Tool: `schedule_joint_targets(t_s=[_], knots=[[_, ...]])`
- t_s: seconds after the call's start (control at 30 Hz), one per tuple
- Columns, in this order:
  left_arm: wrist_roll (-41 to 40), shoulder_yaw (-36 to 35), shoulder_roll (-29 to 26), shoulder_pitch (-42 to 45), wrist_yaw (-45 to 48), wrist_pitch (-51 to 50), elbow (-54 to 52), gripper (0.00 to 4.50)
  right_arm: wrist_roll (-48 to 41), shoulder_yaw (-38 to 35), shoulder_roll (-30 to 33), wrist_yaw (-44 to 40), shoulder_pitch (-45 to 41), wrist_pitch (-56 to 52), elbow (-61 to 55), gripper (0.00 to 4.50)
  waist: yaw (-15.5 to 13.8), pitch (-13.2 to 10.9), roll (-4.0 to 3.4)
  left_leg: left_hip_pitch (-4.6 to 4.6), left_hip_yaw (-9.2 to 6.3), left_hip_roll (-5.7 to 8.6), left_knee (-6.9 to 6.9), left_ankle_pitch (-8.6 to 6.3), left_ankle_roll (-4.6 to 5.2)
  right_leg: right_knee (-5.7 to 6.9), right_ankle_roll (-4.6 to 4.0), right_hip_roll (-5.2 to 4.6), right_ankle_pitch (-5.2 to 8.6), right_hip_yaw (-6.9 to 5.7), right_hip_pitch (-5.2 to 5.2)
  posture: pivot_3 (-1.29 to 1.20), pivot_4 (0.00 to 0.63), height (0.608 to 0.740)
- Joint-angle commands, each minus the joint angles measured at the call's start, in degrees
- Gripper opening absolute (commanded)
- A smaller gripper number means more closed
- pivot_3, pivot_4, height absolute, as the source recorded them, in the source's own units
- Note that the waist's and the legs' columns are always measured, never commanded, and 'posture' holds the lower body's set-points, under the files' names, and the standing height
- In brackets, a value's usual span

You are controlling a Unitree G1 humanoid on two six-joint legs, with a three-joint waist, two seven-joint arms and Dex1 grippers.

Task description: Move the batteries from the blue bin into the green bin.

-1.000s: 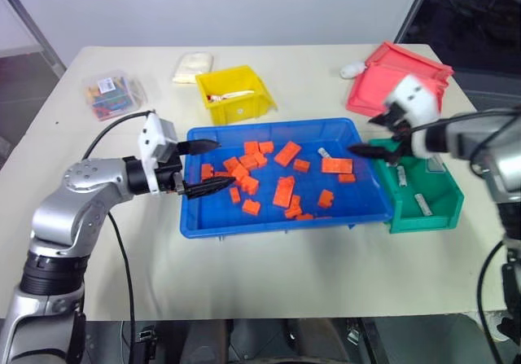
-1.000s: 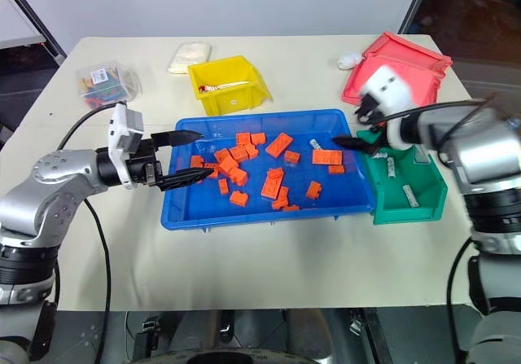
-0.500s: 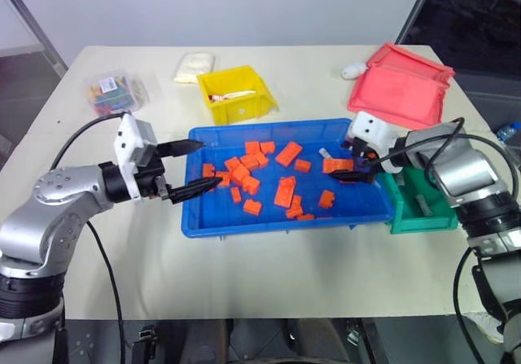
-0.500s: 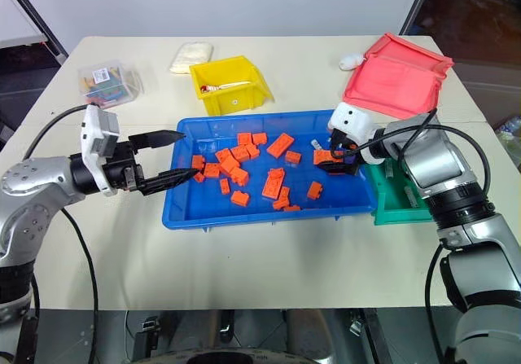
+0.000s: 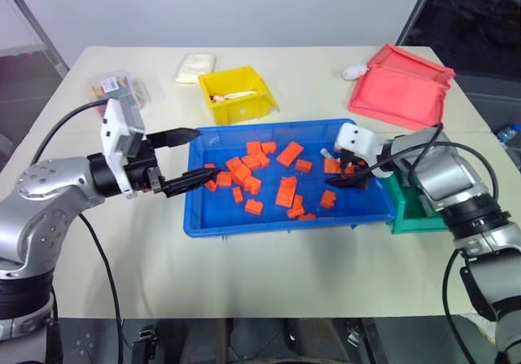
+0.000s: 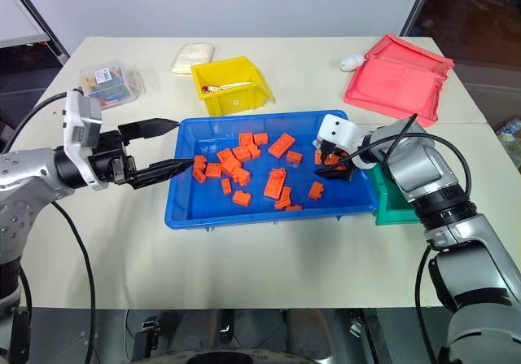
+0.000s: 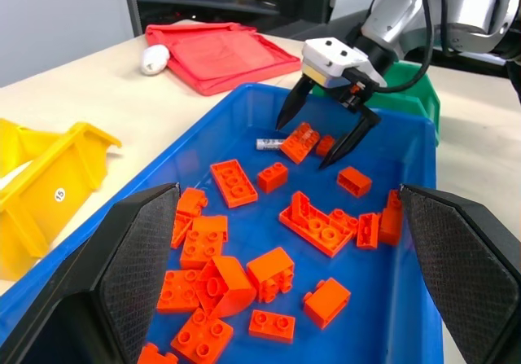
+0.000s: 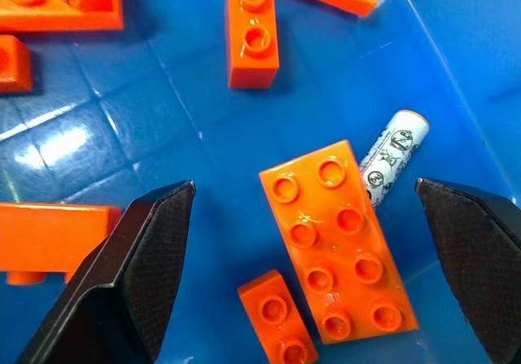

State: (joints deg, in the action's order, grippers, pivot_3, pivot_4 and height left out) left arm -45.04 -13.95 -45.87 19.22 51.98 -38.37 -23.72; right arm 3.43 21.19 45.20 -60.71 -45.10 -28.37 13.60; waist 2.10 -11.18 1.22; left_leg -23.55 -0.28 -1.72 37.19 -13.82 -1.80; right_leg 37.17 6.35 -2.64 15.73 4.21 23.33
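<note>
**R gripper spread over battery in blue bin; L gripper wide at bin's left end**

The blue bin (image 5: 281,222) sits mid-table w/ its long side toward the table's front edge. It's full of loose orange bricks (image 5: 285,191), spread mostly across the middle and left of its floor.

R gripper (image 7: 326,128) is down inside the blue bin's right end, pointing down at an angle, fingers spread wide and holding nothing. Between the fingers lies a big flat orange brick (image 8: 338,239), and one battery (image 8: 392,156) lies flat on the bin floor, touching that brick's long edge on the side nearer the bin's back wall. A small brick (image 8: 277,316) sits just beside the big one's other corner. Fingertips look close to the floor, but can't tell if they touch it.

L gripper (image 5: 194,153) hangs level at the blue bin's left end, pointing in across it, fingers wide apart, empty. The lower fingertip sits above the bin's left rim, next to the nearest bricks; no contact seen.

The green bin (image 5: 411,217) stands against the blue bin's right end, mostly hidden behind the R arm; contents can't be made out.

Also on the table: yellow bin (image 5: 238,93) beyond the blue bin's back-left corner, red tray (image 5: 400,85) at the back-right corner of the table, a clear box of small coloured bits (image 6: 110,81) near the back-left, and a pale bag (image 5: 194,67) by the back edge.
</note>
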Motion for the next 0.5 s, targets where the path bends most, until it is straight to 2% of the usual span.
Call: schedule_joint_targets(t_s=[0.03, 0.07, 0.1, 0.3, 0.33, 0.5], knots=[[-0.03, 0.02, 0.29, 0.81, -0.53, 1.11, -1.39, 4.50, 2.00, -0.31, 0.22, -0.15, -0.89, -0.27, -0.59, 3.96, -0.03, 0.00, 0.00, 0.00, 0.00, 0.00, 0.00, 0.00, 0.00, 0.00, 0.00, 0.00, 0.00, 0.00, 0.00, 0.00, 0.150, 0.740], [0.04, 0.10, 0.40, 0.69, -0.65, 1.22, -1.48, 4.50, 2.12, -0.28, 0.23, -0.29, -0.80, -0.38, -0.72, 3.61, -0.05, 0.00, 0.00, 0.00, 0.00, 0.00, 0.00, 0.00, 0.00, 0.00, 0.00, 0.00, 0.00, 0.00, -0.01, 0.00, 0.150, 0.740], [0.10, 0.19, 0.53, 0.61, -0.79, 1.31, -1.55, 4.50, 2.20, -0.25, 0.24, -0.49, -0.70, -0.43, -0.85, 3.00, -0.05, 0.00, 0.00, 0.00, 0.00, 0.00, 0.00, 0.00, 0.00, 0.00, 0.00, 0.00, 0.00, 0.00, -0.01, 0.00, 0.150, 0.740], [0.21, 0.24, 1.01, 0.22, -1.74, 1.67, -1.82, 4.50, 2.83, -0.42, -0.09, -0.71, -0.54, -0.79, -1.45, 0.28, 0.03, 0.00, 0.00, 0.00, 0.00, 0.00, -0.01, 0.00, 0.00, 0.00, 0.00, 0.00, 0.00, 0.00, 0.01, 0.00, 0.150, 0.740], [0.19, 0.24, 1.04, 0.18, -1.84, 1.70, -1.88, 4.50, 2.93, -0.58, -0.20, -0.55, -0.63, -0.87, -1.59, 0.12, 0.06, 0.00, 0.00, 0.00, 0.00, 0.00, -0.01, 0.00, 0.00, 0.01, 0.00, 0.01, 0.00, 0.00, 0.01, 0.00, 0.150, 0.740], [0.15, 0.16, 1.12, -0.17, -2.21, 1.88, -2.03, 4.50, 2.98, -1.27, -0.20, -0.26, -1.07, -1.31, -2.61, 0.12, 0.12, 0.00, 0.00, 0.01, 0.00, 0.00, -0.01, 0.00, 0.00, 0.01, 0.00, 0.01, 0.00, 0.00, 0.01, 0.00, 0.150, 0.740]])
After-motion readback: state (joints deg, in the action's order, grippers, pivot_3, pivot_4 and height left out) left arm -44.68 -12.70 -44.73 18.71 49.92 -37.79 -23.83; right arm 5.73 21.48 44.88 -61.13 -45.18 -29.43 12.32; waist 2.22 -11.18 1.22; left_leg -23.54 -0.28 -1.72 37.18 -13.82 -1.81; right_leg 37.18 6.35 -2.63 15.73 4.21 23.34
